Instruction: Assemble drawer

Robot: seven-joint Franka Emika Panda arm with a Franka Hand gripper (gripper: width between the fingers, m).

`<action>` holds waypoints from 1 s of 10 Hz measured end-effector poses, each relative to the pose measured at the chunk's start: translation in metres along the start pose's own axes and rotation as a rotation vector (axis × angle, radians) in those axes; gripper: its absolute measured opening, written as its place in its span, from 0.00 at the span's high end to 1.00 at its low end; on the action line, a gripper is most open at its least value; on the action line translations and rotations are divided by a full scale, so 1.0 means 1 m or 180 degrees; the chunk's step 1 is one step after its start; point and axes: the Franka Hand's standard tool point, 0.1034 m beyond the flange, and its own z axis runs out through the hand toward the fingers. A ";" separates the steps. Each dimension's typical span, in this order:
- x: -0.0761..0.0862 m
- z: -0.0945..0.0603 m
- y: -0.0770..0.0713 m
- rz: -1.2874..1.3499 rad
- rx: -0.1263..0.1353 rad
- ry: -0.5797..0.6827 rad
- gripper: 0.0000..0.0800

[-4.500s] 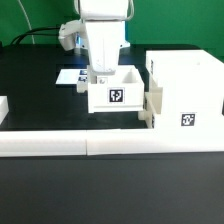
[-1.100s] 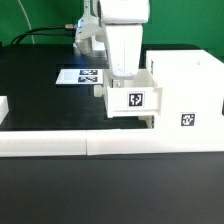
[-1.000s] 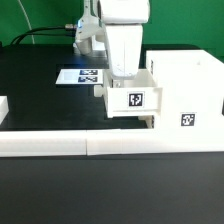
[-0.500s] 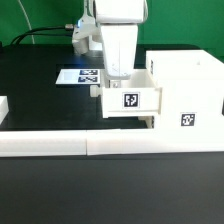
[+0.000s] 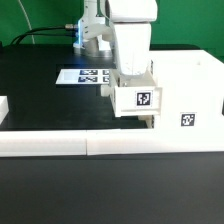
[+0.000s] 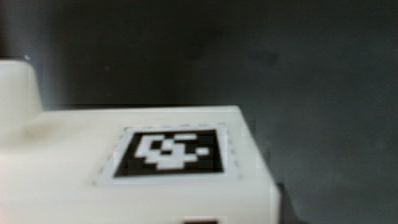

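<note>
My gripper (image 5: 131, 74) reaches down into a small white drawer tray (image 5: 137, 98) and is shut on its wall. The tray has a black-and-white tag on its front and hangs slightly tilted, right against the open left face of the tall white drawer shell (image 5: 188, 88). A second small white part (image 5: 149, 120) stands low against the shell, under the held tray. In the wrist view the tray's tagged wall (image 6: 173, 152) fills the lower half, with dark table behind it. My fingertips are hidden there.
The marker board (image 5: 82, 76) lies on the black table behind the tray. A long low white bar (image 5: 90, 144) runs along the front, and another white piece (image 5: 3, 108) sits at the exterior view's left edge. A green wall stands behind.
My gripper has carried the tray toward the exterior view's right, from beside the marker board up against the shell. The tray now sits a little tilted.
</note>
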 end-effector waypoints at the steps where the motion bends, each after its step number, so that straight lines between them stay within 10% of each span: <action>1: 0.000 0.000 0.000 0.0002 0.0000 -0.0001 0.95; 8: 0.012 0.000 0.003 -0.0089 -0.0005 -0.0003 0.95; 10: 0.012 -0.004 0.005 -0.0066 -0.0023 -0.0007 0.65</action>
